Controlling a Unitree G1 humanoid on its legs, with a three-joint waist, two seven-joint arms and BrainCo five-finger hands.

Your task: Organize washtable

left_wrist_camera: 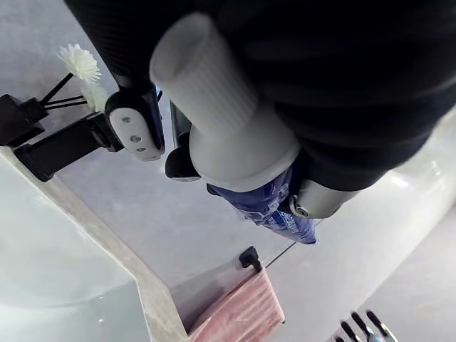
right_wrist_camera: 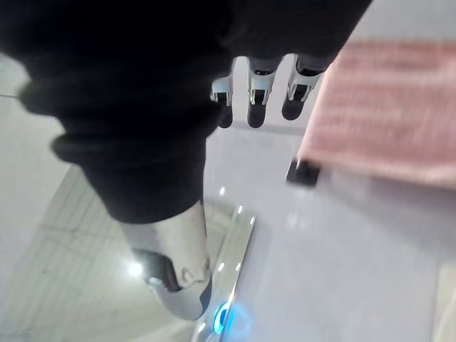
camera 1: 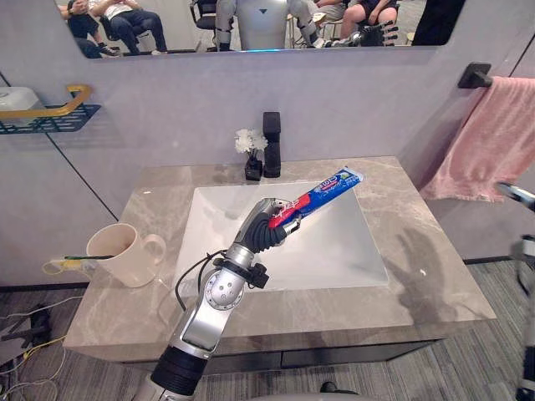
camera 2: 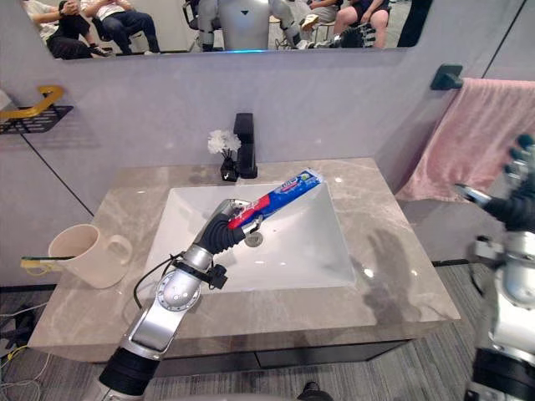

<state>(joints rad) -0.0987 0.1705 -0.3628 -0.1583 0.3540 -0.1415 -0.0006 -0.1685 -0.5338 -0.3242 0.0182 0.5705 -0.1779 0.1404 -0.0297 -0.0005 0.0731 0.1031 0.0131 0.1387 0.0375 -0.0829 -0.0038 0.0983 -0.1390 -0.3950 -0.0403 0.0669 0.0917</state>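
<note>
My left hand [camera 1: 269,222] hangs over the white sink basin [camera 1: 334,255], shut on a blue and red toothpaste tube [camera 1: 331,187]. The tube slants up and to the right, its flat end above the basin's back right corner. Up close, its white cap [left_wrist_camera: 214,107] and blue body [left_wrist_camera: 274,208] sit between my curled fingers [left_wrist_camera: 135,130]. A beige mug [camera 1: 122,254] stands on the counter's left side with a toothbrush [camera 1: 80,260] lying across its rim. My right hand [camera 2: 520,197] is raised off the counter's right end, its fingers [right_wrist_camera: 251,100] straight and holding nothing.
A black faucet [camera 1: 272,144] and a small vase of white flowers [camera 1: 251,154] stand behind the basin. A pink towel [camera 1: 491,140] hangs on the right wall. A blue wire shelf [camera 1: 46,117] with a yellow rail juts from the left wall. The marble counter [camera 1: 426,267] is bare on the right.
</note>
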